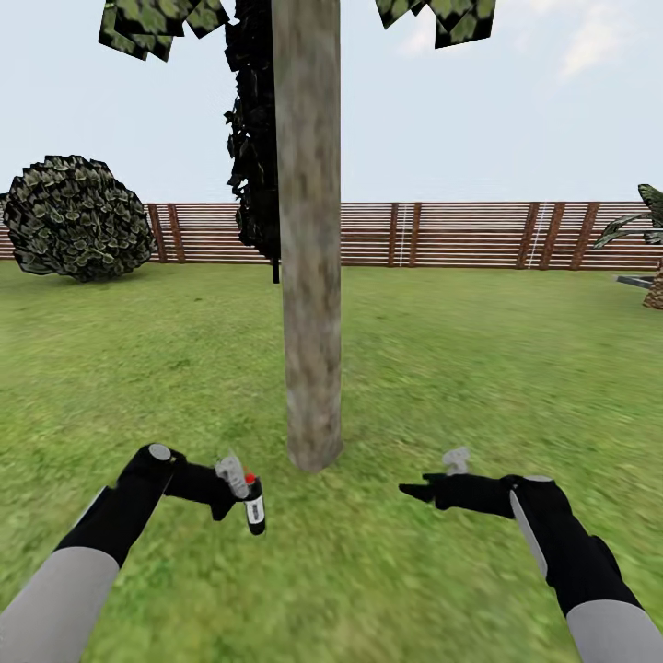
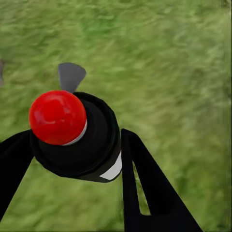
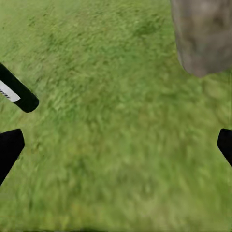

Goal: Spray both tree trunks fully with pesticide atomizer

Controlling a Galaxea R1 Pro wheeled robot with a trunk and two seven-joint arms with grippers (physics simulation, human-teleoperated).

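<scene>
From the head camera I look straight at the tree trunk (image 1: 310, 276), a thick grey-brown column of mottled bark rising at 12 o'clock from the lawn (image 1: 479, 368) and running out of the top of the view, with blocky green leaves (image 1: 157, 23) hanging at 11 and 1 o'clock. Its base meets the grass between my two arms. Behind it, just to its left, stands a dark leafy column tree (image 1: 256, 138). A round bush (image 1: 75, 217) sits at 10 o'clock against the brown slat fence (image 1: 442, 235), which runs across the far side of the garden.

My left gripper (image 1: 241, 486) is at 7 o'clock, clamped on the pesticide atomizer (image 1: 255, 506); the slim dark bottle hangs from it above the grass, red cap up, white label showing, near the trunk's foot but not touching it. In the left wrist view I look down on the atomizer (image 2: 77, 140) and its red cap (image 2: 57, 117), with the black fingers (image 2: 145, 188) pressed to either side of the body.

My right gripper (image 1: 416, 492) is at 5 o'clock, holding nothing. In the right wrist view its fingertips (image 3: 9, 147) stand wide apart at the two edges over bare grass, with the trunk's base (image 3: 205, 36) and the atomizer's lower end (image 3: 17, 93) ahead.
</scene>
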